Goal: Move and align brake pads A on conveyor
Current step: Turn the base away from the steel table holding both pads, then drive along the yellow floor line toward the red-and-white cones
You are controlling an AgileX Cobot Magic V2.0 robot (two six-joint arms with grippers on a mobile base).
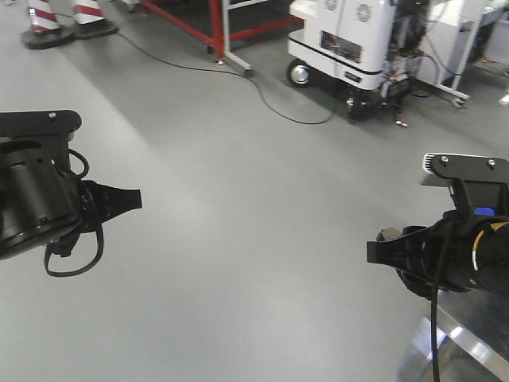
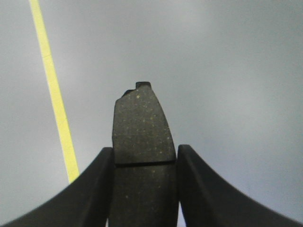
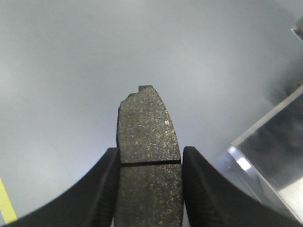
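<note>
Each gripper holds one brake pad A in the air above the grey floor. In the left wrist view a dark grey speckled pad (image 2: 141, 127) with a thin cross groove stands clamped between my left gripper's (image 2: 144, 153) fingers. In the right wrist view a like pad (image 3: 147, 127) is clamped in my right gripper (image 3: 150, 153). In the front view the left gripper (image 1: 119, 199) is at the left and the right gripper (image 1: 383, 251) at the right, tips pointing toward each other. The conveyor and the other pads are out of view.
The shiny steel table's corner (image 1: 469, 338) lies under the right arm and shows in the right wrist view (image 3: 272, 151). A yellow floor line (image 2: 54, 94) runs below the left gripper. A white wheeled machine (image 1: 358, 40), red frame (image 1: 215, 24), floor cable (image 1: 262, 95) and striped cones (image 1: 44, 20) stand far off.
</note>
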